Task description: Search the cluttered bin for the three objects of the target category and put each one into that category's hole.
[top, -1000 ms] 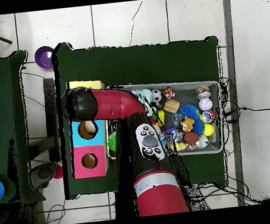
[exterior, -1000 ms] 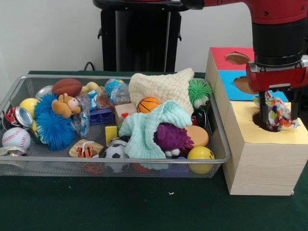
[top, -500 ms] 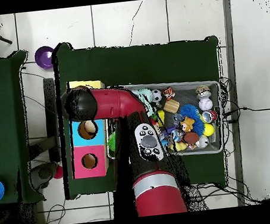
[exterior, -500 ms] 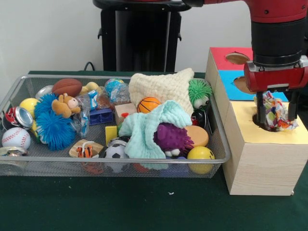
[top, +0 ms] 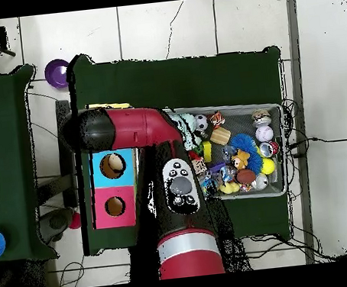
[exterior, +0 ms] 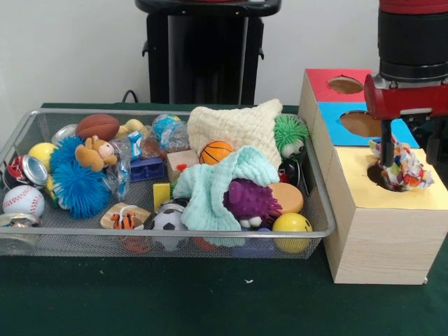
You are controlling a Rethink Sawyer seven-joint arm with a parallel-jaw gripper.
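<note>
Multicoloured rope toy [exterior: 404, 166], yellow, blue, red box panels [exterior: 392, 192], mint cloth [exterior: 217, 185], purple spiky toy [exterior: 250, 200], orange basketball [exterior: 215, 151].

A plain pale wall [exterior: 77, 49] stands behind the surface [exterior: 210, 301], which wears a dark green cloth. From above, the floor [top: 195, 24] is laid in large light tiles with dark grout lines, and one tile shows a thin crack. A second green-covered surface [top: 4, 152] sits beside the first, apart from it. Thin black cables [top: 337, 138] trail over the tiles near the surface's edges. A purple bowl [top: 56, 72] rests on the floor between the two surfaces.
</note>
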